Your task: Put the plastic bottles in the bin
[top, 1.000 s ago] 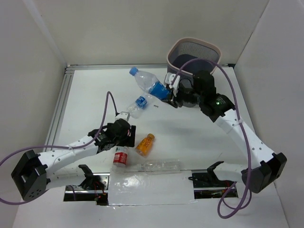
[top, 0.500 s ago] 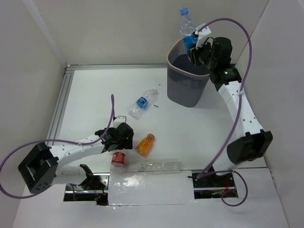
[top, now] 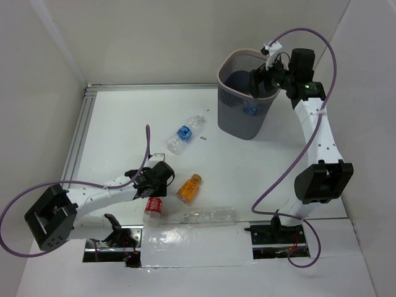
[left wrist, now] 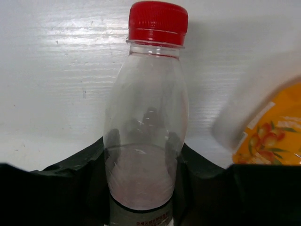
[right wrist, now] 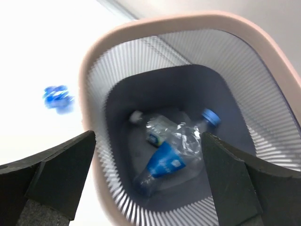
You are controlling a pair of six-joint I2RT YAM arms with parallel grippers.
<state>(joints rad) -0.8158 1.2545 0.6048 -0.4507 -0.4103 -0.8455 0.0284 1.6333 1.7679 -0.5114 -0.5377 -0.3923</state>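
My left gripper [top: 154, 187] [left wrist: 143, 188] is shut on a clear bottle with a red cap and red label [top: 154, 206] [left wrist: 146, 122], which lies on the table with a finger pressed against each side. An orange bottle [top: 189, 188] [left wrist: 270, 136] lies just to its right. My right gripper [top: 263, 79] [right wrist: 148, 183] hangs open and empty over the bin [top: 230, 62] [right wrist: 89, 70]. Inside the bin lie a large blue-label bottle [right wrist: 174, 157] and a smaller one [right wrist: 155, 133]. A small blue-label bottle [top: 184, 134] [right wrist: 57, 98] and a label-free bottle [top: 210, 216] rest on the table.
White walls close in the table at the back and on both sides. A metal rail [top: 79, 133] runs along the left edge. The bin stands at the back right, near the wall. The right arm's purple cable [top: 309, 37] arcs above the bin.
The right arm lifted the large blue-label bottle over the bin and opened; that bottle now lies inside. The left gripper closed on the red-capped bottle.
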